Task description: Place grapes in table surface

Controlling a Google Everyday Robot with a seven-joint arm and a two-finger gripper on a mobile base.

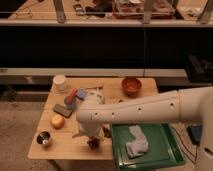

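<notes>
On the light tan wooden table surface [70, 147], a small shiny metal cup [44, 138] sits front-left, with a yellow-orange round fruit [58, 121] just behind it. Further right, the white arm's gripper [91, 134] hangs directly over the dark reddish-brown grapes [94, 143] — at the table's front edge, beside the green rectangular tray [162, 145] — it is open and does not grip them.

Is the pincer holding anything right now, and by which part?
No, nothing. The pincer sits right above the grapes at the table surface's front edge, but it is open.
</notes>
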